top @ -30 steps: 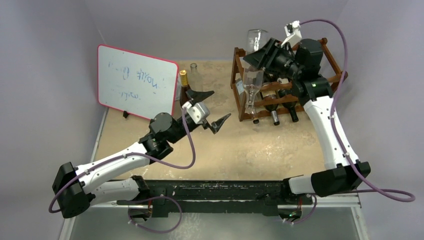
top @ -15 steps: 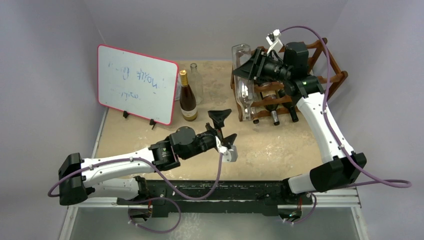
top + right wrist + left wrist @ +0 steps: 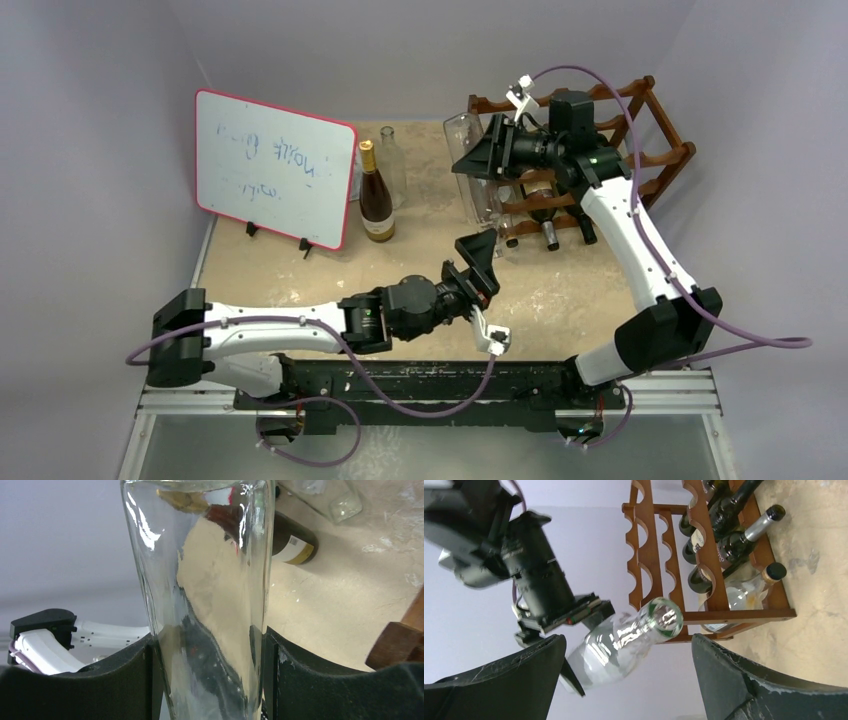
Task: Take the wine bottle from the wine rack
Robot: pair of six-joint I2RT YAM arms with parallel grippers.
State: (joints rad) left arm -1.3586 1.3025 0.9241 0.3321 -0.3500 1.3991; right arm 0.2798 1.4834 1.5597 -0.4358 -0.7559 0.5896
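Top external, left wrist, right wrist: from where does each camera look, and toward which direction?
Top external: above and behind the bases, looking down on the table; both arms show, left pincer open, right pincer gripping the clear bottle.
Left wrist: on the left arm, facing the wine rack; its own fingers frame the view.
Right wrist: on the right arm, looking along the bottle toward the table; its fingers clamp the glass.
Shared: all three show that bottle.
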